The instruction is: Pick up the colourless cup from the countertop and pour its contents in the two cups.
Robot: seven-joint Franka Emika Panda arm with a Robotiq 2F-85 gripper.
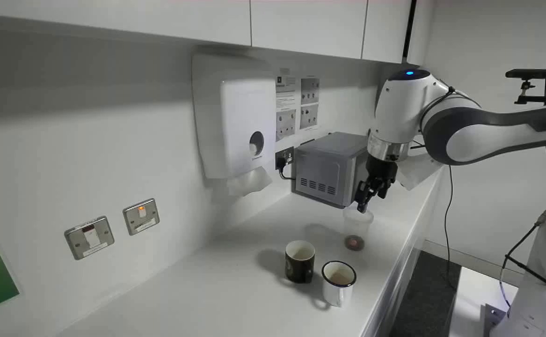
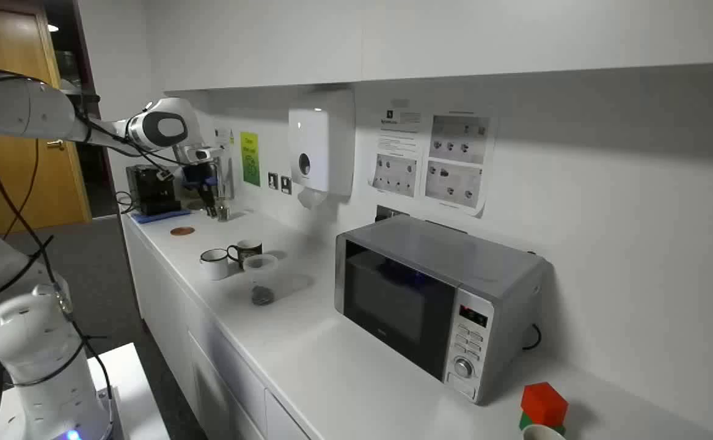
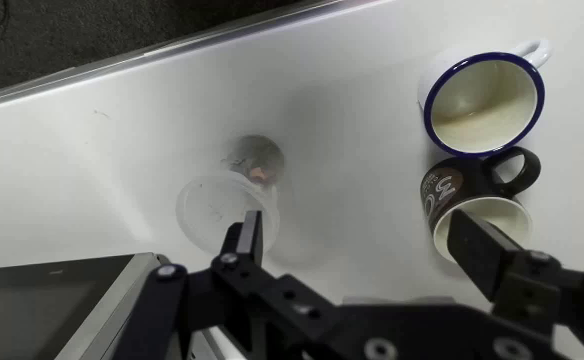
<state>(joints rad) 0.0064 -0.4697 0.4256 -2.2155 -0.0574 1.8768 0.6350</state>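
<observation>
The colourless cup (image 1: 357, 224) stands upright on the white countertop (image 1: 235, 290), with dark contents and a reddish piece at its bottom. It also shows in an exterior view (image 2: 261, 275) and in the wrist view (image 3: 211, 200). The dark mug (image 1: 299, 267) and the white mug (image 1: 337, 292) stand close together near it; the wrist view shows the dark mug (image 3: 442, 187) and the white mug (image 3: 487, 107). My gripper (image 3: 354, 220) is open and empty above the countertop. In the wrist view its fingers overlap the colourless cup's rim and the dark mug's mouth.
A microwave (image 2: 442, 293) stands against the wall by the colourless cup. A paper towel dispenser (image 1: 235, 117) hangs on the wall under the cabinets (image 1: 310, 28). A brown disc (image 2: 182, 231) and a black machine (image 2: 151, 189) are farther along. A red block stands past the microwave.
</observation>
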